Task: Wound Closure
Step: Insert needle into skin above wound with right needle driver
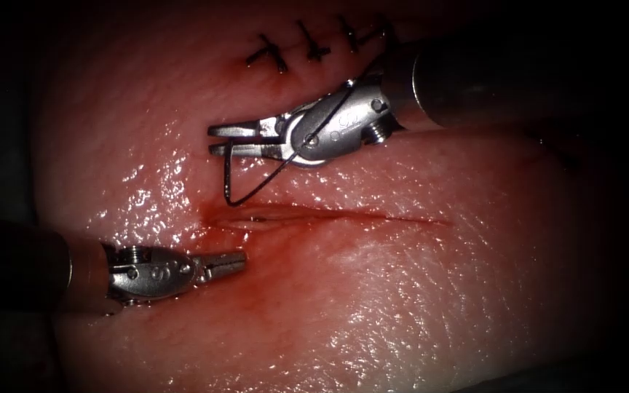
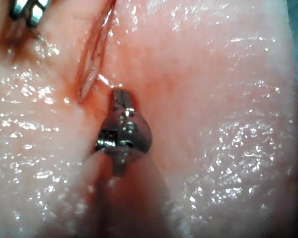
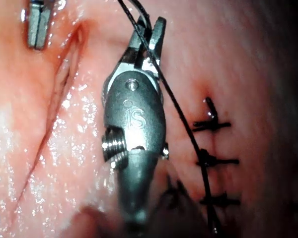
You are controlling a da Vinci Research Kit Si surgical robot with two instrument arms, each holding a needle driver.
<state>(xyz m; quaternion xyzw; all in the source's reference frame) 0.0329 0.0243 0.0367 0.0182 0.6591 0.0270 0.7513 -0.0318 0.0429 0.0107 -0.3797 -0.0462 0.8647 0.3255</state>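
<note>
Above the cut [image 1: 314, 216], the right pincer [image 1: 216, 140] grips the needle [image 1: 238, 191] (clear of tissue [image 1: 402, 291]); left pincer [image 1: 238, 260] closed, empty

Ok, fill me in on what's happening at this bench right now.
Suturing practice on pork tissue. The right tool holds the curved needle near one end; the needle hangs above the open cut, not in the tissue, with thread trailing across the tool. The left tool, jaws shut and holding nothing, rests below the cut's left end. Finished stitches sit above.
</note>
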